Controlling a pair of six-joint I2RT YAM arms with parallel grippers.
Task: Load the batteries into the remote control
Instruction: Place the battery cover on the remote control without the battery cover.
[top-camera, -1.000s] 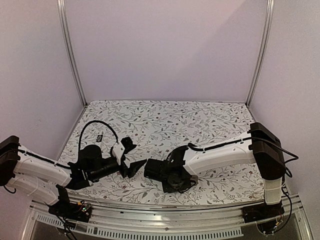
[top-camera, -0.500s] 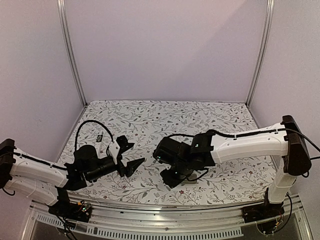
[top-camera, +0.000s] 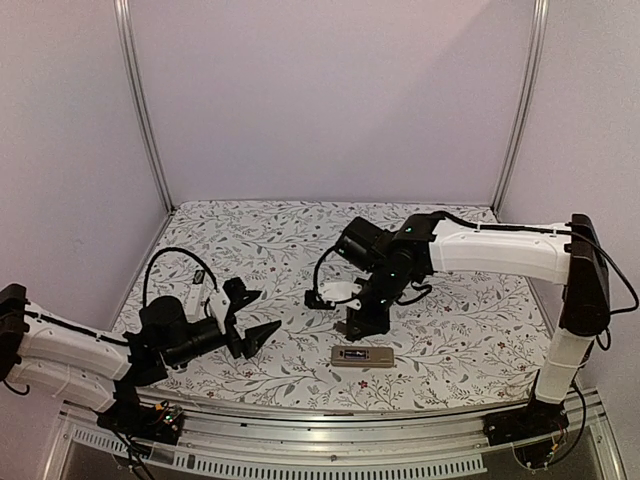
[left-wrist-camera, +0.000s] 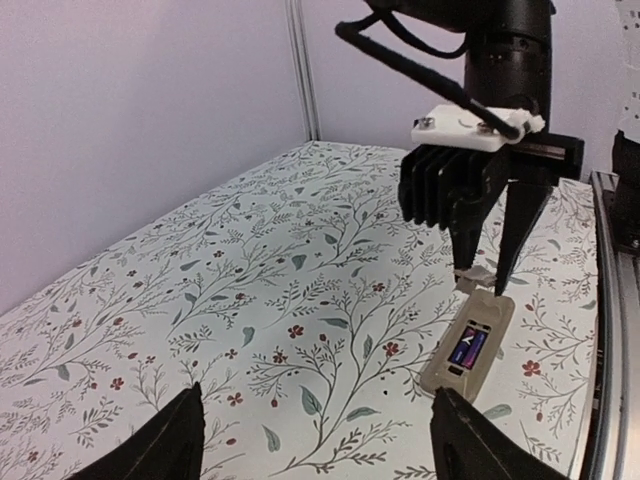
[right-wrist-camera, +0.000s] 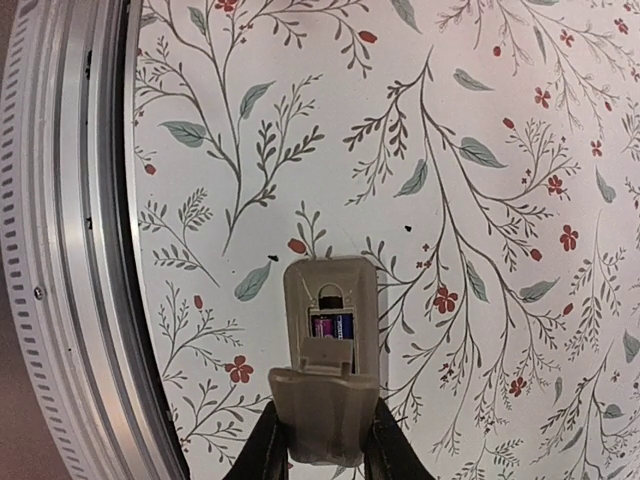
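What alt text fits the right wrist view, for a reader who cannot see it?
The right gripper holds a beige battery cover over one end of a beige remote, whose open compartment shows batteries inside. The remote lies on a floral tablecloth, with a metal rail at the left.

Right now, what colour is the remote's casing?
The remote is beige. The right wrist view shows it best.

Tablecloth (top-camera: 300, 230) is showing white, grey-green sprigs, red flowers. Remote (top-camera: 363, 356) is reading beige, batteries (right-wrist-camera: 332, 325) inside it showing purple-blue. Beside the remote, beige cover (right-wrist-camera: 322, 410) is sitting between black fingers (right-wrist-camera: 262, 455).
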